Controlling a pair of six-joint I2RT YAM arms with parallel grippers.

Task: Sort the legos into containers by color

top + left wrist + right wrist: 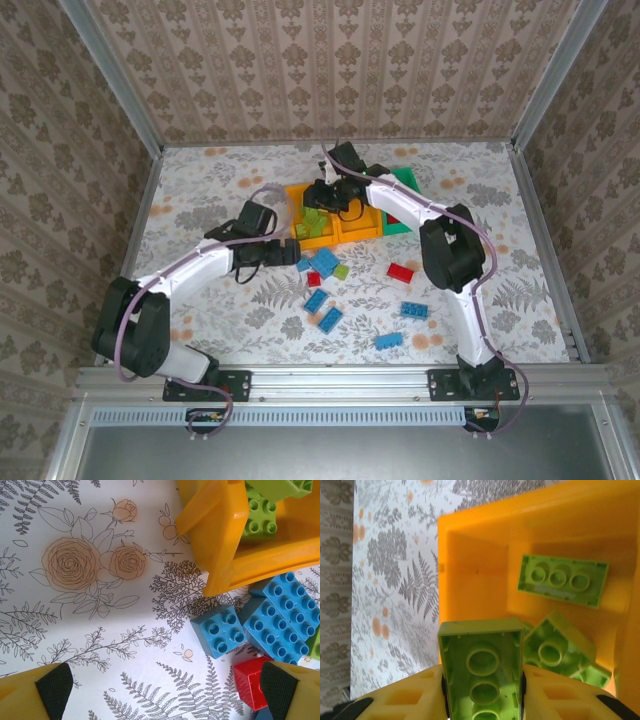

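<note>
Gripping a lime green brick (481, 665), the right gripper (482, 700) hangs over an orange bin (470, 555) holding more green bricks (562, 580). The left gripper (167, 687), fingers apart, hovers beside blue bricks (218, 630). The top view adds scattered loose bricks (400, 272).

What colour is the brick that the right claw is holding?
Lime green. The brick shows best in the right wrist view.

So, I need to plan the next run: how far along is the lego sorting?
Done: a few lime bricks lie in the left orange bin. In hand: the right gripper holds another lime brick over that bin. Left: roughly six blue bricks, two red bricks and one loose lime brick on the table; the open left gripper hovers by the blue ones.
</note>
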